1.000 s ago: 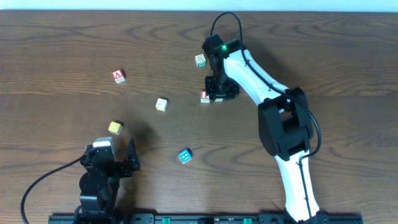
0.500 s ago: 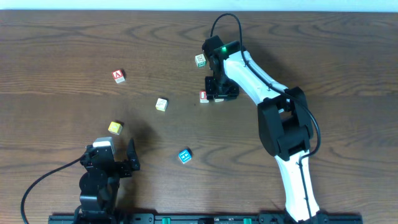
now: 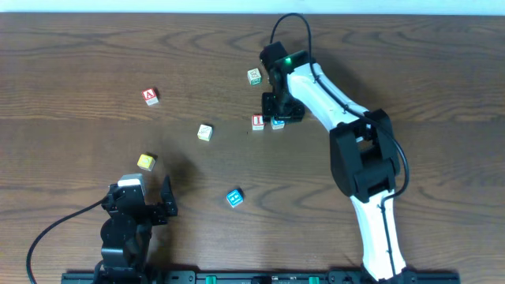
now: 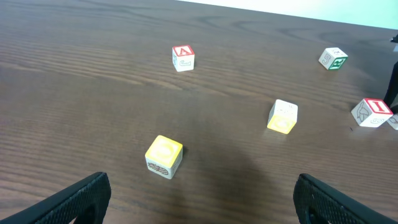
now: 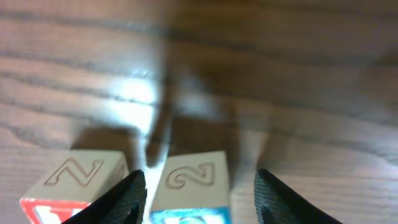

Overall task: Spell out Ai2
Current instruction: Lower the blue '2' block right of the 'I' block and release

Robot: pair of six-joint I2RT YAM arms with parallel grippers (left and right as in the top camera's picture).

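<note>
Ai2 is not yet spelled in one line. From overhead I see the red I cube (image 3: 258,122) and the blue 2 cube (image 3: 278,123) side by side, almost touching, with the I on the left of the 2. The white A cube (image 3: 150,96) lies well apart from them, towards the left side of the table (image 3: 410,63). The right gripper (image 5: 200,186) is partly open. Its fingers (image 5: 127,196) stand on both sides of the blue 2 cube, with a clear gap at one side, so it holds nothing. The left gripper (image 4: 202,202) is wide open and empty, well above the table near the yellow cube (image 4: 164,155).
</note>
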